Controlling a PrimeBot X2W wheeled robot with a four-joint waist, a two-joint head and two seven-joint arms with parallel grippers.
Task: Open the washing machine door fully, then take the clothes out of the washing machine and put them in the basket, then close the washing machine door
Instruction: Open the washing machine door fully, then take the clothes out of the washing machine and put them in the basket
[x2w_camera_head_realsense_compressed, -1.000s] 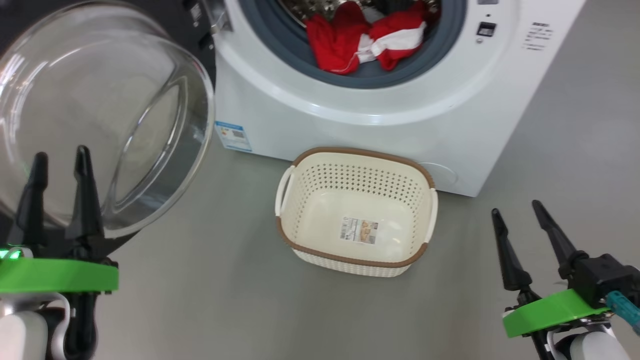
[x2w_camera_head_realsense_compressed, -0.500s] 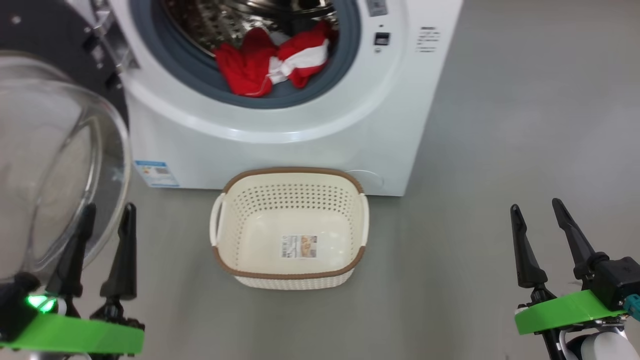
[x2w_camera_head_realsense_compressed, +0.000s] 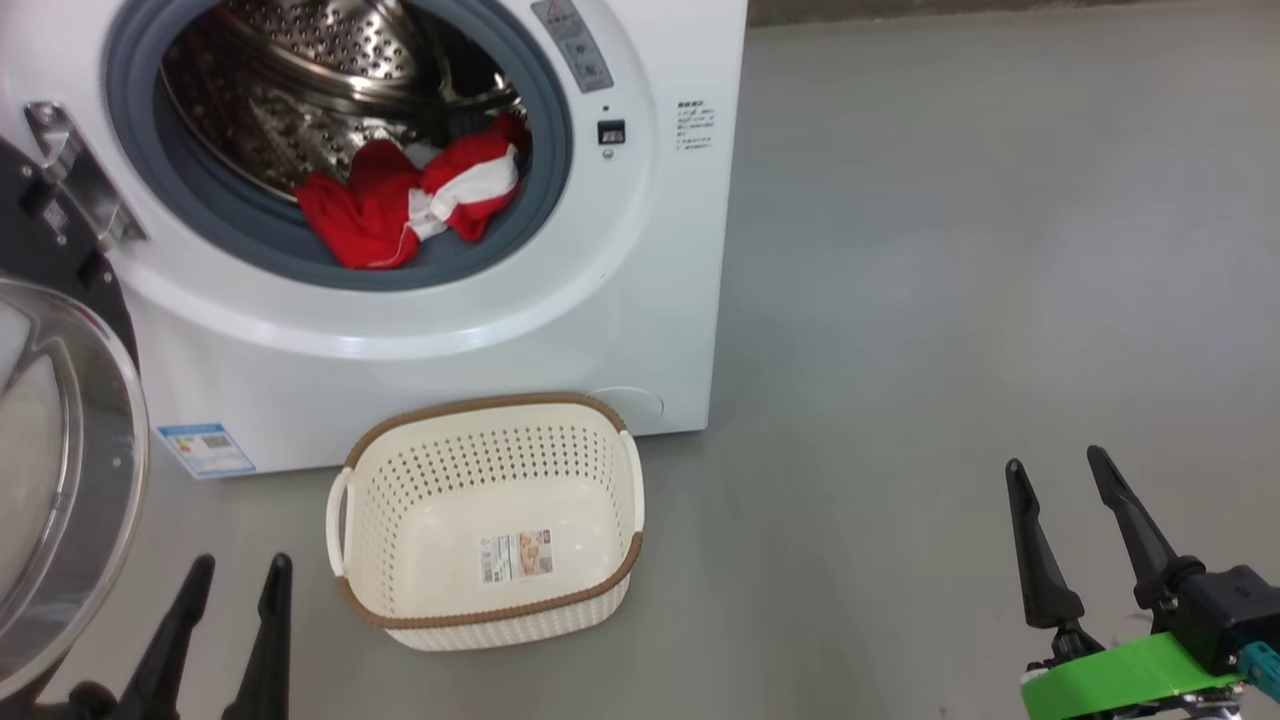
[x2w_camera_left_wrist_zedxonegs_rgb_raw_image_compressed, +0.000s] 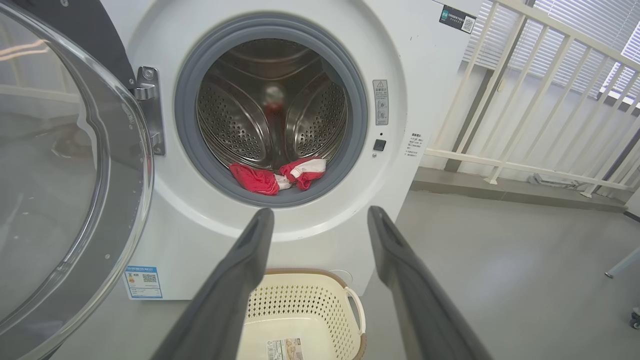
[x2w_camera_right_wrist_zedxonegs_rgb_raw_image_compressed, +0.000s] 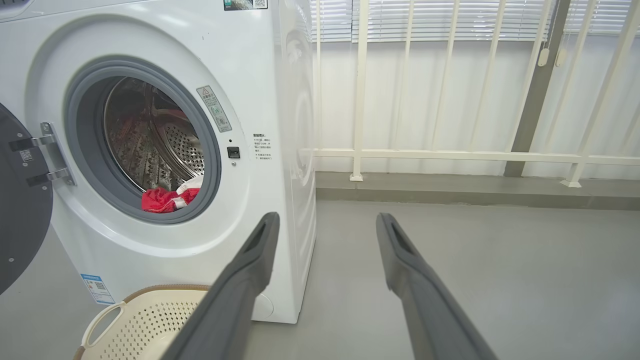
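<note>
- Door (x2w_camera_head_realsense_compressed: 70, 480) is hanging open beside the washing machine (x2w_camera_head_realsense_compressed: 640, 250); clothes (x2w_camera_head_realsense_compressed: 400, 205) are sitting in its mouth.
- Basket (x2w_camera_head_realsense_compressed: 480, 405) is waiting just in front.
- Left hand (x2w_camera_head_realsense_compressed: 243, 560) and right hand (x2w_camera_head_realsense_compressed: 1055, 460) are hovering spread, empty; guessing reach-in's next.

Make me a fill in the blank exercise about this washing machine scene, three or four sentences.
1. The red clothes lie in the washing machine's steel ____.
2. The washing machine door stands ____.
3. The basket on the floor has only a ____ on its bottom.
4. The left gripper and the right gripper each grip ____.

Missing words: drum; open; sticker; nothing.
</note>
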